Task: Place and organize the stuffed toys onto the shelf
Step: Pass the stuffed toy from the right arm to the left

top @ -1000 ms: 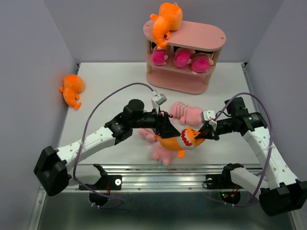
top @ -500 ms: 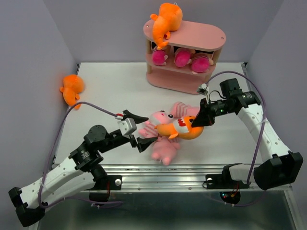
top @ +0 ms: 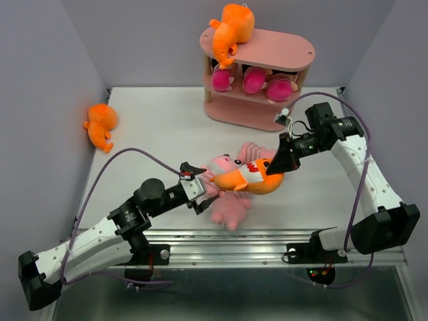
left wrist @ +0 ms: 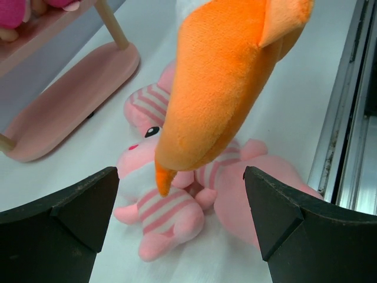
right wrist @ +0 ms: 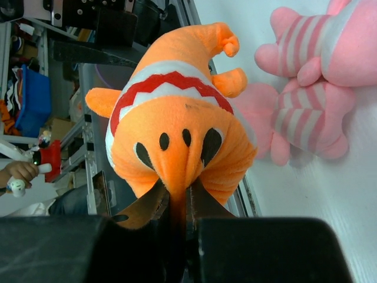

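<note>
My right gripper is shut on an orange toothy monster, pinching its face and holding it above the table. My left gripper is open and empty, just left of and below the monster, whose orange body hangs in front of it. Under it lie striped pink pigs, also in the left wrist view. Another orange monster sits on the pink shelf's top. Magenta dolls fill the middle tier. A third orange monster lies at the far left.
The shelf's bottom tier stands behind the pigs. The table's metal front rail runs close to the pigs. Grey walls close in on both sides.
My right gripper lifted the orange monster higher. My left arm pulled back, then edged forward again with open jaws.
</note>
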`<move>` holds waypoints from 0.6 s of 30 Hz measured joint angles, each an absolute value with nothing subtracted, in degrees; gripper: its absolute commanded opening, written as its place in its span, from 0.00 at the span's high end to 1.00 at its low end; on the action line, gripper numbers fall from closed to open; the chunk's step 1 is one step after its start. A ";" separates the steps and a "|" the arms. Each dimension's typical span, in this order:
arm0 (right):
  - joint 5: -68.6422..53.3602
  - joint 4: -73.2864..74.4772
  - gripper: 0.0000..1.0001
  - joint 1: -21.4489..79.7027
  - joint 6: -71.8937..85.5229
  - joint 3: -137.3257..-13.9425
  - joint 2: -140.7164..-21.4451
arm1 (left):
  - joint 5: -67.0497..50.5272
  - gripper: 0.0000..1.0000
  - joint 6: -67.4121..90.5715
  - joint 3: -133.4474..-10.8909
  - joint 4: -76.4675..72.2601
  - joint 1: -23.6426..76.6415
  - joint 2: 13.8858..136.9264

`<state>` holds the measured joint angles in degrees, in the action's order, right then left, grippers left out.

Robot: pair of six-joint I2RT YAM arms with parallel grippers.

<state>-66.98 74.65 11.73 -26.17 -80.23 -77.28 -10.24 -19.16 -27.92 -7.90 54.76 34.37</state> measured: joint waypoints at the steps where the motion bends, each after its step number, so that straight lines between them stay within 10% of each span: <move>1: -67.11 74.67 0.99 11.73 -26.33 -79.83 -77.23 | -10.11 0.01 -19.49 -27.79 -8.16 54.76 34.48; 11: -69.01 76.03 0.99 11.73 -27.29 -78.89 -77.19 | -10.76 0.10 -22.20 -27.46 -13.89 56.05 44.91; 18: -69.69 76.49 0.97 11.73 -28.03 -78.89 -77.12 | -10.41 0.60 -19.70 -27.88 -16.64 57.14 47.00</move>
<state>-69.69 76.49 11.73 -28.03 -78.89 -77.12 -10.41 -19.70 -27.88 -16.64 57.14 47.00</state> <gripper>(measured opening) 0.128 0.576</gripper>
